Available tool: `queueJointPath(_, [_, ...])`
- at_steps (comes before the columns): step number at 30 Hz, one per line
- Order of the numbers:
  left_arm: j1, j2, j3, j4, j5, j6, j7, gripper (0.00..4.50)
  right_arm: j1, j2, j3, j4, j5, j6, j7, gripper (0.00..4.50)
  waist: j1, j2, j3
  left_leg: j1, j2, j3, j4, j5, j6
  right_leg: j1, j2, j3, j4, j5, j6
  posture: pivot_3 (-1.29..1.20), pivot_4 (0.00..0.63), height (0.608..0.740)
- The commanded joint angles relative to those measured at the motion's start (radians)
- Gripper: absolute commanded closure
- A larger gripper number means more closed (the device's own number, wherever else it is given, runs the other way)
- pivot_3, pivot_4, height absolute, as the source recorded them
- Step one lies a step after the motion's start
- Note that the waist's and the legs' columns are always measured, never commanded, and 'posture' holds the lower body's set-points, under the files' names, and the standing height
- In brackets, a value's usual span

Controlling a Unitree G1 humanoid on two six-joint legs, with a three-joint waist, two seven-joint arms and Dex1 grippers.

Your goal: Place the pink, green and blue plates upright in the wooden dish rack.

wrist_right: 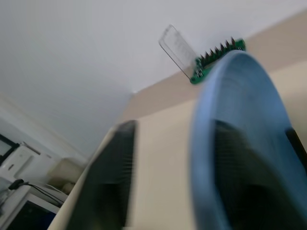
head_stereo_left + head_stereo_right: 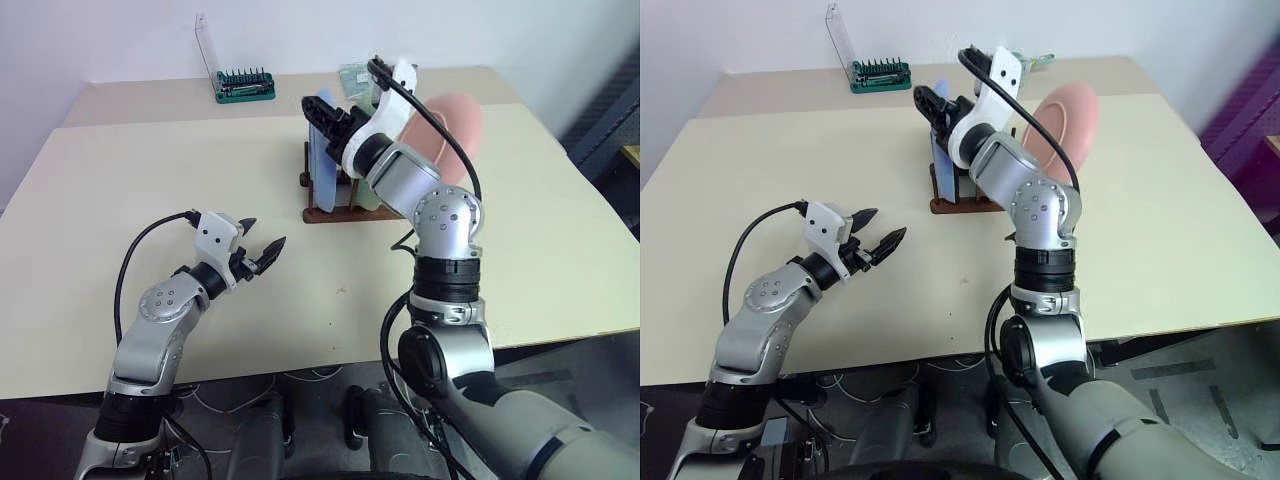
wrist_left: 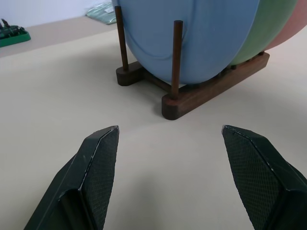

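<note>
Blue plate point(image 3: 192, 38), green plate point(image 3: 268, 36) and pink plate point(image 2: 1065, 118) upright in wooden dish rack point(image 3: 211, 91) on counter point(image 2: 150, 200); right pincer point(image 2: 322, 108) apart astride blue rim, left pincer point(image 2: 262, 243) apart nearby; bit holder point(image 2: 245, 85) behind.

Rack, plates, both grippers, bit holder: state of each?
wooden dish rack: on the table, holding three plates.
blue plate: upright in rack.
green plate: upright to the right of blue.
pink plate: in rack, leaning.
left gripper: open, empty.
right gripper: open, at blue plate's rim.
bit holder: lid open.

Matte blue plate point(image 3: 192, 38), dark smooth wooden rack point(image 3: 211, 91), matte beige table point(image 3: 72, 110)
</note>
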Motion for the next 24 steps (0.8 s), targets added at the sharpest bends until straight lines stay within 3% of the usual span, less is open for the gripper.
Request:
queueJointPath(1, [-0.003,-0.003,0.003,-0.039,0.001,-0.011,0.001,0.96,-0.061,-0.090,0.113,-0.087,-0.100,-0.077,0.122,1.50,0.000,0.000,0.000,0.000,0.000,0.000,0.000,0.000,0.000,0.000,0.000,0.000,0.000,0.000,0.000,0.00,0.150,0.730])
queueJointPath(5, [-0.004,-0.008,-0.002,-0.040,0.003,-0.012,0.003,0.96,-0.082,-0.277,0.280,-0.177,-0.253,-0.202,0.341,1.50,0.001,0.000,0.000,-0.001,0.000,0.000,0.000,0.000,0.000,-0.001,0.000,0.000,-0.001,0.000,0.000,0.00,0.150,0.730])
queueJointPath(7, [-0.004,-0.011,-0.006,-0.042,0.007,-0.011,0.005,0.96,-0.070,-0.359,0.304,-0.232,-0.290,-0.277,0.441,1.50,0.001,0.000,0.000,-0.001,-0.001,-0.001,0.000,0.000,0.000,-0.001,0.000,0.000,-0.001,-0.001,0.001,0.00,0.150,0.730])
queueJointPath(11, [-0.005,-0.013,-0.006,-0.031,-0.001,-0.010,-0.009,0.96,-0.039,-0.467,0.137,-0.254,-0.177,-0.179,0.492,1.50,0.005,0.000,0.000,-0.001,-0.001,-0.001,0.000,0.000,0.000,0.000,0.000,0.000,-0.001,-0.002,0.002,0.00,0.150,0.730])
queueJointPath(16, [-0.033,-0.023,-0.039,0.008,0.019,-0.030,-0.031,0.96,0.048,-0.569,0.050,-0.306,-0.152,-0.169,0.544,1.50,0.010,0.000,0.000,0.000,-0.001,-0.001,0.001,0.000,0.000,0.001,-0.001,0.000,-0.001,-0.003,-0.001,0.00,0.150,0.730])
queueJointPath(19, [-0.054,-0.027,-0.040,0.027,0.019,-0.036,-0.039,0.96,0.119,-0.721,-0.008,-0.236,-0.252,-0.197,0.542,2.34,0.017,0.001,0.001,-0.001,-0.001,-0.001,0.001,0.000,0.000,0.000,-0.001,0.000,-0.001,-0.003,-0.001,0.00,0.150,0.730])
queueJointPath(23, [-0.060,-0.032,-0.052,0.043,0.015,-0.042,-0.066,0.96,0.253,-0.901,0.012,-0.122,-0.417,-0.314,0.574,4.40,0.028,0.001,0.001,0.000,-0.002,0.000,0.001,0.000,0.000,0.001,-0.001,0.000,-0.003,-0.004,-0.001,0.00,0.150,0.730])
queueJointPath(24, [-0.061,-0.034,-0.055,0.046,0.017,-0.043,-0.068,0.96,0.276,-0.925,0.023,-0.099,-0.446,-0.347,0.584,4.46,0.027,0.001,0.001,0.000,-0.002,0.000,0.001,-0.001,0.000,0.002,-0.001,0.000,-0.004,-0.004,-0.002,0.00,0.150,0.730])
